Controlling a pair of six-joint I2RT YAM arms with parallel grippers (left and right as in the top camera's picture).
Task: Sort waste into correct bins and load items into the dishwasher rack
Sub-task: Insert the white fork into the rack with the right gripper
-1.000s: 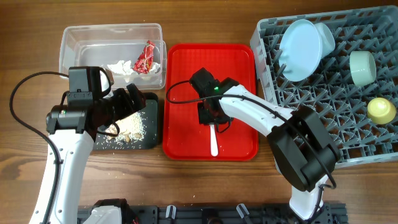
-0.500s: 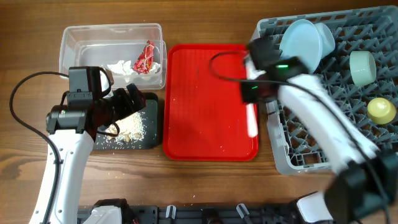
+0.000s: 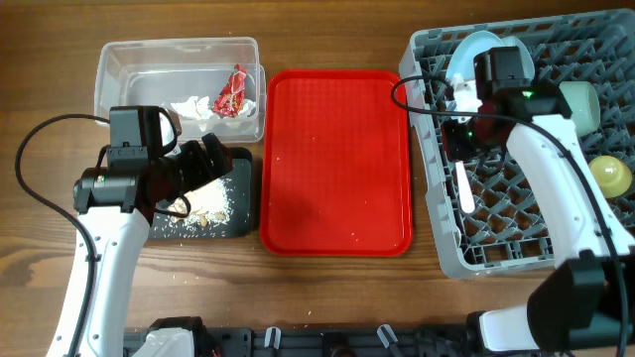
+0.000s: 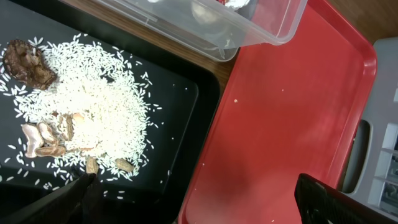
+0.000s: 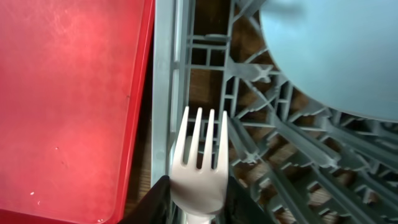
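My right gripper (image 3: 464, 141) is shut on the white fork (image 3: 465, 186) and holds it over the left part of the grey dishwasher rack (image 3: 526, 233). In the right wrist view the fork's tines (image 5: 199, 146) stick out from the jaws (image 5: 198, 198) above the rack's left wall (image 5: 166, 93). The pale blue plate (image 3: 472, 52) stands in the rack, with the mint-green bowl (image 3: 582, 104) and the yellow cup (image 3: 608, 176). My left gripper (image 3: 211, 164) is open over the black tray (image 3: 238, 223) of food scraps (image 3: 203, 203). The red wrapper (image 3: 232, 91) and the napkin (image 3: 193, 107) lie in the clear tub (image 3: 119, 59). The spoon is not in view.
The red serving tray (image 3: 337, 159) lies between the black tray and the rack, with only a few crumbs on it. In the left wrist view rice and brown scraps (image 4: 81, 112) cover the black tray (image 4: 186, 93), beside the red tray (image 4: 292, 118).
My right gripper has carried the fork from the red tray to the right, over the rack's left side. The left arm has not moved.
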